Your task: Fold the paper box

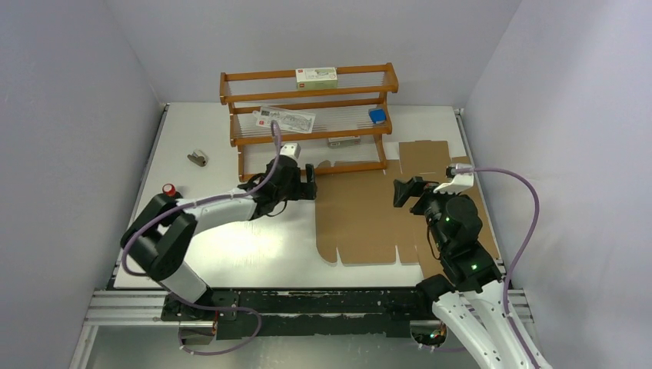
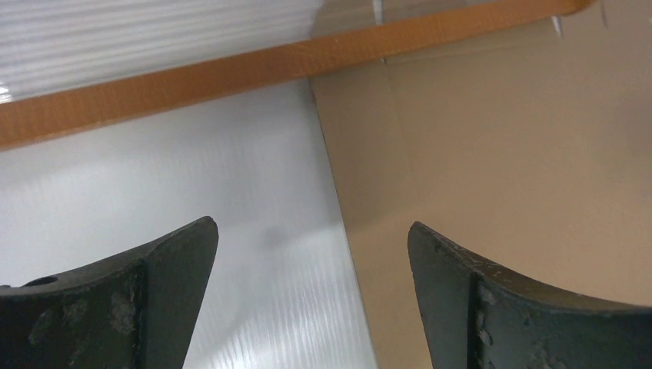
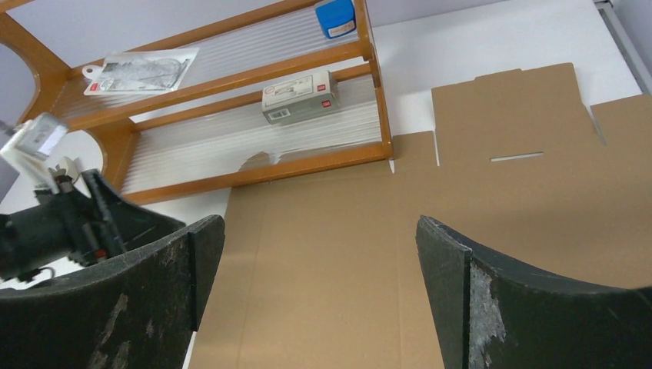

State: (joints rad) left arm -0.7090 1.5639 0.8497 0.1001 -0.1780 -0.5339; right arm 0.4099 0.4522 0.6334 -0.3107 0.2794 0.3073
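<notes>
The paper box [image 1: 369, 215] lies flat on the white table as a brown die-cut cardboard sheet with flaps. Its far flaps [image 3: 507, 115] reach toward the back right. My left gripper [image 1: 311, 183] hovers open at the sheet's left edge [image 2: 338, 207], one finger over the table and the other over the cardboard. My right gripper [image 1: 406, 192] stands open above the sheet's right half, pointing left across the cardboard [image 3: 323, 261]. Nothing lies between either pair of fingers.
An orange wooden shelf rack [image 1: 307, 115] stands behind the sheet, holding a white box [image 1: 317, 77], a leaflet [image 1: 286, 118], a blue item [image 1: 377, 115] and a grey box [image 3: 298, 96]. A small grey object [image 1: 197, 158] and a dark bottle with a red cap [image 1: 168, 189] sit at the left.
</notes>
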